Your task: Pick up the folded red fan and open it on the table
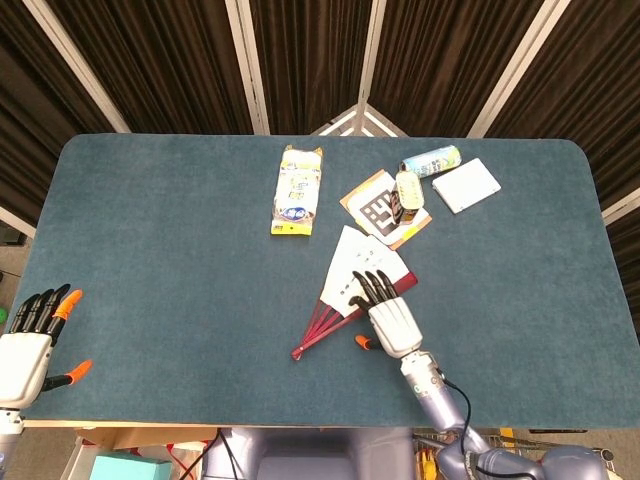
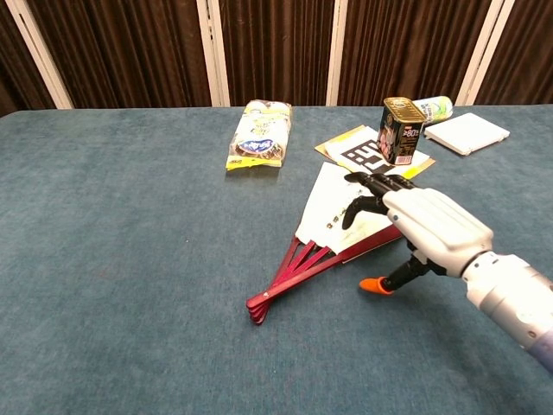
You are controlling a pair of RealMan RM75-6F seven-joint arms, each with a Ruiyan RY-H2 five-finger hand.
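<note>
The red fan (image 1: 343,274) lies partly spread on the blue table (image 1: 170,250). Its white paper leaf points up and to the right, and its red ribs (image 1: 317,331) meet at a pivot at the lower left. In the chest view the fan (image 2: 329,214) sits just right of centre. My right hand (image 1: 388,316) is over the fan's right edge, fingers stretched forward and apart, holding nothing. The chest view shows this hand (image 2: 422,225) with fingertips curving down onto the paper; I cannot tell if they touch. At the table's lower left edge my left hand (image 1: 28,343) is open and empty.
A yellow snack packet (image 1: 297,190) lies behind the fan. A can (image 2: 398,130) stands on a printed card (image 1: 377,211) close to the fan's top edge. Further right are a lying bottle (image 1: 431,160) and a white box (image 1: 466,185).
</note>
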